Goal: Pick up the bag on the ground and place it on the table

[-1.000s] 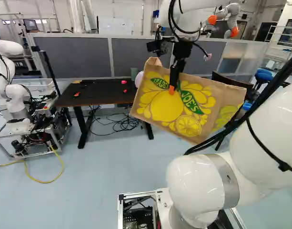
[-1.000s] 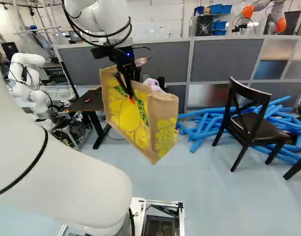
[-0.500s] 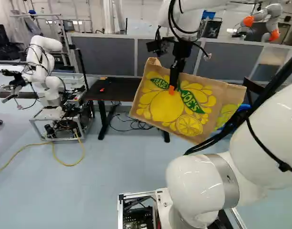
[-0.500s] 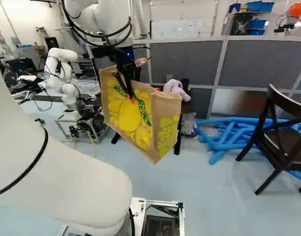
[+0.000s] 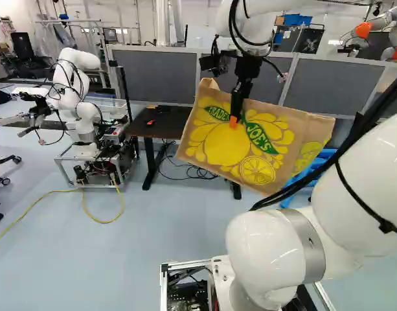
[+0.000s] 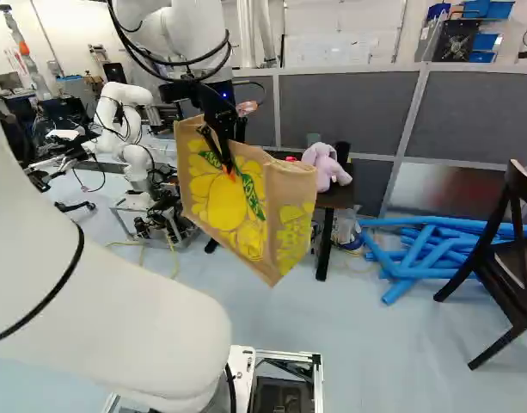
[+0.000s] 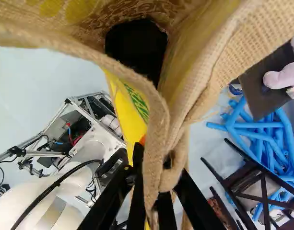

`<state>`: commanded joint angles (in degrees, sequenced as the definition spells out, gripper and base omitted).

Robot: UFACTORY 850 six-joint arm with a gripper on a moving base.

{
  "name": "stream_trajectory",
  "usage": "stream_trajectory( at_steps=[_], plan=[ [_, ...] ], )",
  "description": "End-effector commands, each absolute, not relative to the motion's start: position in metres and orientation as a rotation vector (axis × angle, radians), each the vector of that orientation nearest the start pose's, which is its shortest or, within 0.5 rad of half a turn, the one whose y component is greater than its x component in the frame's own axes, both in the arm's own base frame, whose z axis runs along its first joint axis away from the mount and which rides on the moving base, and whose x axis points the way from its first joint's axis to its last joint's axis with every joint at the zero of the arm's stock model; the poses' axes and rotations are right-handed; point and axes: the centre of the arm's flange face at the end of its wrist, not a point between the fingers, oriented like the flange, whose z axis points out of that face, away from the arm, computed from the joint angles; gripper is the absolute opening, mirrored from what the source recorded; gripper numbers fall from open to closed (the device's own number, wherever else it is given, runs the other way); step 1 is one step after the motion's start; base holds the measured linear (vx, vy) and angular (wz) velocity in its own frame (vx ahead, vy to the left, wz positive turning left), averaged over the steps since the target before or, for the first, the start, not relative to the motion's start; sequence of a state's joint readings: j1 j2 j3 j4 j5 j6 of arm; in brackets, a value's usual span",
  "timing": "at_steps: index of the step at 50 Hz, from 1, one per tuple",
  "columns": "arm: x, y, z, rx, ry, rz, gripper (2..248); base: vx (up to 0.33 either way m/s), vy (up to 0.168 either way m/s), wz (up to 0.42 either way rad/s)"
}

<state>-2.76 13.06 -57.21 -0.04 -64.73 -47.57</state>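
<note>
In the left base view my gripper [image 5: 234, 120] is raised and shut on the upper part of the tan bag [image 5: 211, 146] with its yellow lemon print. The bag hangs tilted in the air. In the wrist view the folded bag rim [image 7: 158, 139] passes between the two fingers of the gripper [image 7: 158, 191]; the bag's open mouth lies ahead of them. The black table [image 5: 160, 128] stands beyond the bag, partly hidden by it. In the right base view a lilac plush toy [image 6: 327, 165] is on the table, to the right of the bag.
Another robot [image 5: 75, 97] stands left of the table on a wheeled frame, a yellow cable [image 5: 91, 217] on the floor before it. Right of the table are blue tubes [image 6: 418, 254] and a dark chair [image 6: 504, 267]. Grey partitions [image 6: 349, 107] run behind.
The base has turned left: table, other robot and chair have shifted rightward in the base views. The arm holds its pose, and the bag stays in the gripper.
</note>
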Motion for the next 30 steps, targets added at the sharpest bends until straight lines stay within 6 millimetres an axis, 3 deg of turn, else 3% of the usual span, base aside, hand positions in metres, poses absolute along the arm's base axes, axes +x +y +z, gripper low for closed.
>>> stream_trajectory(
  at_steps=[30],
  plan=[
    [0.3717, -0.018, 0.6517, -2.94, -1.212, -0.139, 21, 0.104, 0.015, -0.007]
  ],
)
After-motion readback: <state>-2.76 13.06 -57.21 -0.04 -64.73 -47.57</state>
